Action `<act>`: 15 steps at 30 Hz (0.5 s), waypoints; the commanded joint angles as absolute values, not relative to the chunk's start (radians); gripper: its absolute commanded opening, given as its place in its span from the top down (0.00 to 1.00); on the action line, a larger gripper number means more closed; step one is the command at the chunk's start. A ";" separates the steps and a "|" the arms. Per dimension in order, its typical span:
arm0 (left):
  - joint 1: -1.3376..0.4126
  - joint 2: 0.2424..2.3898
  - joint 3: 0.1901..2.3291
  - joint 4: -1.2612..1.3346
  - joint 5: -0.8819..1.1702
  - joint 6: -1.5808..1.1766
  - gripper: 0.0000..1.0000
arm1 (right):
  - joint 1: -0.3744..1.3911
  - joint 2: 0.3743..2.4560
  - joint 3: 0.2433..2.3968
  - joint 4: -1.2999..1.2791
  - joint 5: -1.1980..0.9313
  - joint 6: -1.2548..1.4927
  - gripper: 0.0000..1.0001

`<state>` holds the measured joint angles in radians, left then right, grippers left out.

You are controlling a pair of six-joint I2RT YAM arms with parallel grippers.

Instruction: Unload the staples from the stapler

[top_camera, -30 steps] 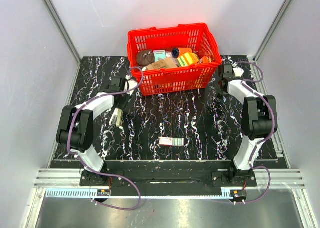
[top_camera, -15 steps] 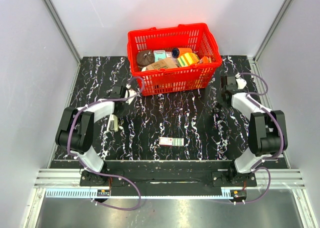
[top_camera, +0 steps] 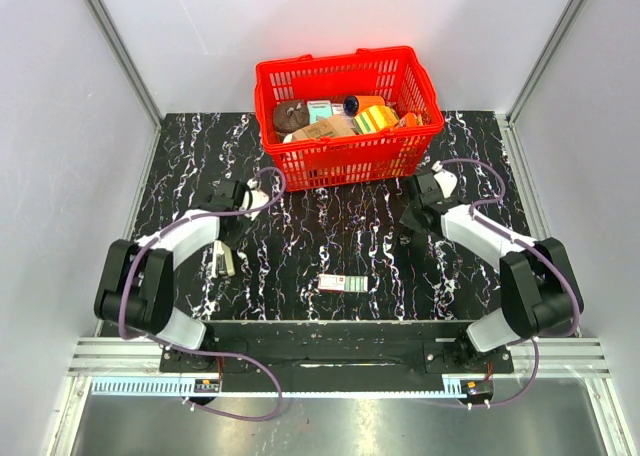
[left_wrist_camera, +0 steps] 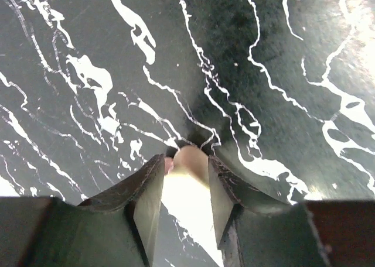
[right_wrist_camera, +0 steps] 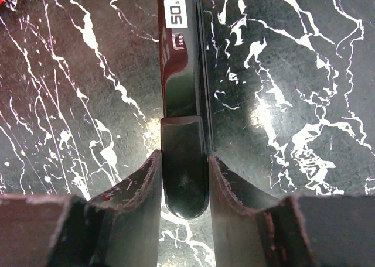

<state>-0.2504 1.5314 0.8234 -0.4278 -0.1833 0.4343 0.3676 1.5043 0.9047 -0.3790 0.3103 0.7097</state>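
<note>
The slim black stapler [right_wrist_camera: 180, 97] lies lengthwise between my right gripper's fingers and points away from the wrist, a white label at its far end. My right gripper [right_wrist_camera: 184, 157] is shut on its rounded near end, low over the black marbled table. In the top view that gripper [top_camera: 408, 224] sits right of centre, in front of the basket, and the stapler is hard to tell from the dark table. My left gripper [left_wrist_camera: 185, 159] is shut on a small cream-coloured oblong object [left_wrist_camera: 188, 179], which shows in the top view [top_camera: 222, 261] at the left.
A red basket [top_camera: 345, 161] with several packaged items stands at the back centre. A small red-and-white labelled box [top_camera: 343, 282] lies on the table near the front middle. Grey walls close in the table on the left, right and back.
My right gripper has swung left and nearer, away from the basket's right end. My left gripper has moved nearer with the cream object in it.
</note>
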 commanded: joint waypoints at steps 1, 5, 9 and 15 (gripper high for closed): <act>-0.245 1.401 0.874 -0.520 -0.117 0.379 0.57 | 0.425 1.477 0.894 -0.417 0.348 0.767 0.73; -0.247 1.353 0.963 -0.610 -0.045 0.322 0.52 | 0.478 1.474 0.911 -0.431 0.371 0.793 0.73; -0.247 1.304 1.018 -0.661 0.076 0.279 0.32 | 0.546 1.486 0.949 -0.471 0.414 0.818 0.75; -0.247 1.246 1.052 -0.687 0.181 0.255 0.25 | 0.640 1.468 1.005 -0.517 0.483 0.851 0.76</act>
<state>-0.2485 1.2938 1.0039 -0.6495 0.0620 0.2947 0.5877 1.5009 0.9310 -0.4812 0.4080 0.7994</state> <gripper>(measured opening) 0.739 0.383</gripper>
